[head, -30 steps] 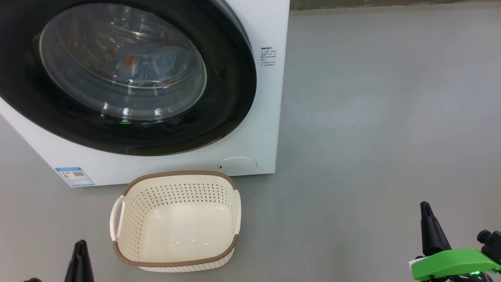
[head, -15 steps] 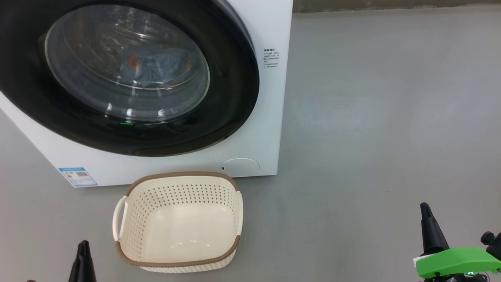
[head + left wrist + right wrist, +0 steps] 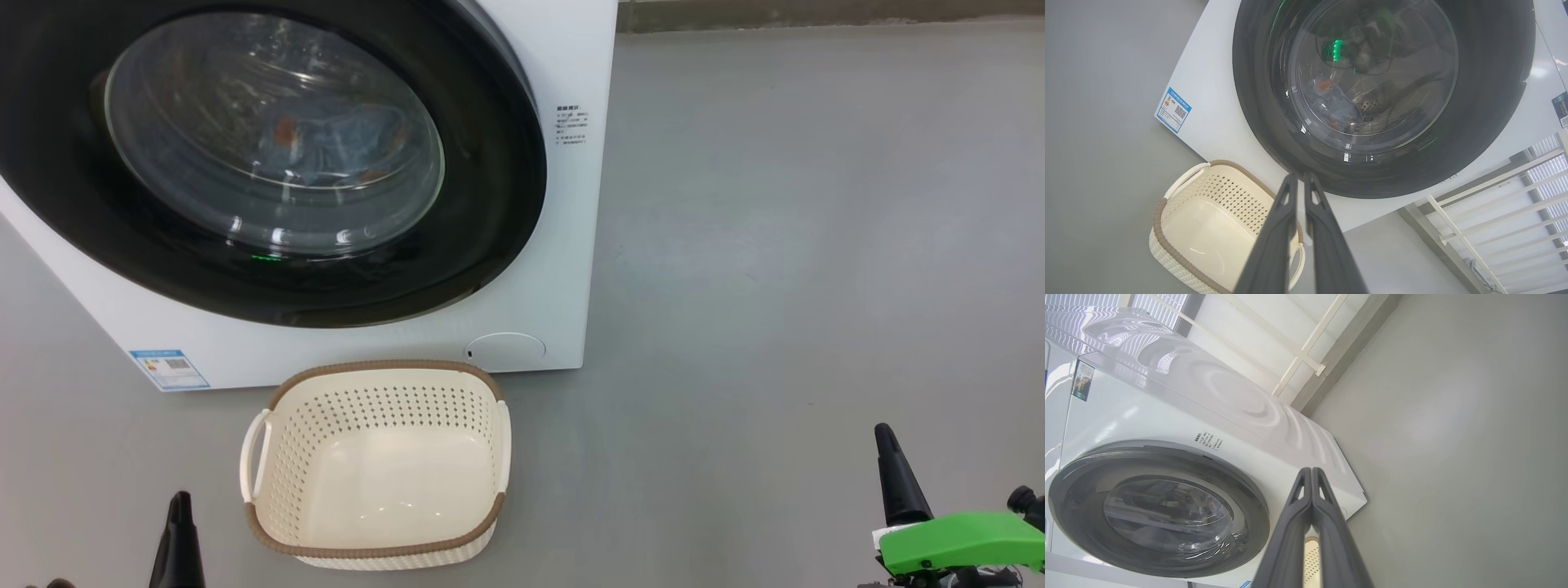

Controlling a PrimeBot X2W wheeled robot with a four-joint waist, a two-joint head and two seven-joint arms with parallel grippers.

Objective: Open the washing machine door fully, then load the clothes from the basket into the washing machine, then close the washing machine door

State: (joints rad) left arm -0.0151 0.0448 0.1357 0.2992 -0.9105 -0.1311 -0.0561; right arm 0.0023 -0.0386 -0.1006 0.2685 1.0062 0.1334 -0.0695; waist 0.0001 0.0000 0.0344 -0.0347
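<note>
Covering the whole work area, a smooth grey floor (image 3: 775, 245) extends wide to the robot's right, up to the wall base. The big white boxy front-loading washing machine (image 3: 563, 245) stands at upper left, its large round glossy black door (image 3: 490, 204) closed flush. Light blue printed clothes (image 3: 343, 143) lie in the drum behind the glass. The small cream-white perforated plastic basket (image 3: 375, 367), empty, stands on the floor just before the machine. The left gripper (image 3: 181, 500) hangs near the basket's left handle, jaws nearly together with a thin slit between. The right gripper (image 3: 883, 433) hangs well apart, jaws together. A white metal railing (image 3: 1486, 204) borders the machine's far side.
</note>
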